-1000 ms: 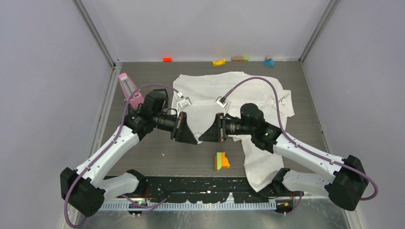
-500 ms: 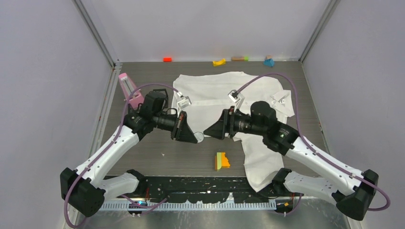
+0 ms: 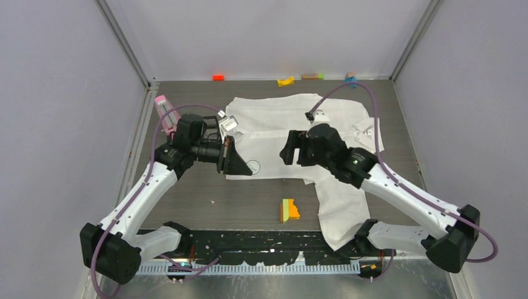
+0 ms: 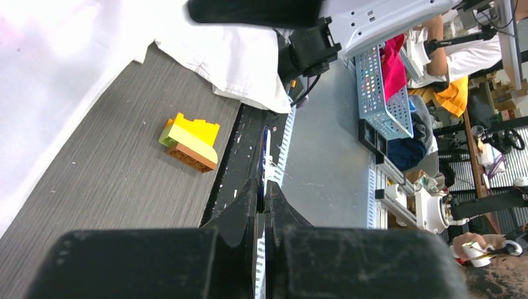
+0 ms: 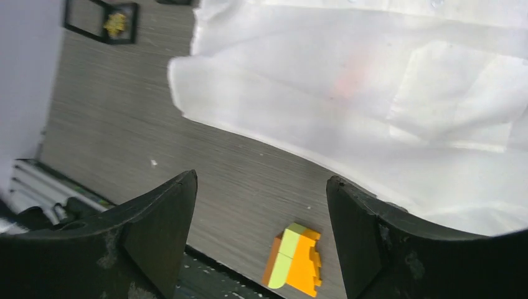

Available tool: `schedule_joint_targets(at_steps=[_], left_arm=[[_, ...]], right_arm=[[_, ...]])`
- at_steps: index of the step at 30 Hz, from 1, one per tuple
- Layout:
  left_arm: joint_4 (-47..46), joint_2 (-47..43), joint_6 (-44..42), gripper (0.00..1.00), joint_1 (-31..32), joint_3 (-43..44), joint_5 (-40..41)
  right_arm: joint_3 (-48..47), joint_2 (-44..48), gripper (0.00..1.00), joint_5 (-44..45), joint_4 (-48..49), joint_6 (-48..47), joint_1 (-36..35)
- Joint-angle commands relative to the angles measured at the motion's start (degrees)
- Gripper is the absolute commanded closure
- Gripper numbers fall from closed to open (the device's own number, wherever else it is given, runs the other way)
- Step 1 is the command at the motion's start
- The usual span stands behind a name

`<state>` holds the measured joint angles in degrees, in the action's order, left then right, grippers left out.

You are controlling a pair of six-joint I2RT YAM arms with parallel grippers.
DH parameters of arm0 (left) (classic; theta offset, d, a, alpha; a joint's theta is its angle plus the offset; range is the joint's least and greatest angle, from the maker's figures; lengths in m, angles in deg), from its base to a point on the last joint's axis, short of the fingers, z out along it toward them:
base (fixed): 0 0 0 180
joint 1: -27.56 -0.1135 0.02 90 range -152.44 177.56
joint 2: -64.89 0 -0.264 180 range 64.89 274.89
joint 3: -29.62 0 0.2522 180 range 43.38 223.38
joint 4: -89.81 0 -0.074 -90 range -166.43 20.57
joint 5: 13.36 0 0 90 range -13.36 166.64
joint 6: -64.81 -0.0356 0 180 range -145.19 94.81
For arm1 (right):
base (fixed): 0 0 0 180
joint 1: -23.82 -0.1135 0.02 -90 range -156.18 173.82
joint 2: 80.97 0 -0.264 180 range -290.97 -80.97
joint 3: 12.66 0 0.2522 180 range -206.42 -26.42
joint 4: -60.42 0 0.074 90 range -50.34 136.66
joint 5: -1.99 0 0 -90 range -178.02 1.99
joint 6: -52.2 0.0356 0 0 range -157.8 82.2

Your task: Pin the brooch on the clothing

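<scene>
Where shirt ends, a (black) box holds gold.

The shirt is plain white. The worktop is dark grey with a fine wood grain. A toy block at the front is orange, yellow and lime green. Along the far edge lie a red block, a yellow block and a blue block. The left arm and right arm are white with black joints. The left gripper and right gripper are black.
</scene>
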<state>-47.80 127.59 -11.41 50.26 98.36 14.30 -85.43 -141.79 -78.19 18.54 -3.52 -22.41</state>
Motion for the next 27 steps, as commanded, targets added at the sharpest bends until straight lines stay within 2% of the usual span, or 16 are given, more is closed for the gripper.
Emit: schedule_joint_targets(at_steps=[1, 8, 17, 21, 27], left_arm=[[-3.6, -0.6, 1.5, 1.0, -0.6, 0.7, -3.2], [-5.8, 0.0, 3.4, 1.0, -0.7, 0.0, -5.6], [-6.7, -0.7, 4.2, 1.0, -0.6, -0.6, -6.1], [-6.8, -0.8, 4.2, 1.0, -0.6, -0.6, -6.2], [-6.7, -0.8, 4.3, 1.0, -0.6, -0.6, -6.0]], right_arm=[[-0.4, -6.8, 0.19, 4.0, -0.9, -1.7, 1.7], [-0.9, -19.2, 0.18, 8.7, -0.2, -1.4, 4.6], [-1.7, -30.1, 0.19, 10.9, 0.8, 0.5, 7.6], [-2.2, -33.5, 0.22, 12.8, 0.1, 1.6, 7.7], [-1.7, -35.0, 0.32, 11.5, -0.9, 4.2, 7.7]])
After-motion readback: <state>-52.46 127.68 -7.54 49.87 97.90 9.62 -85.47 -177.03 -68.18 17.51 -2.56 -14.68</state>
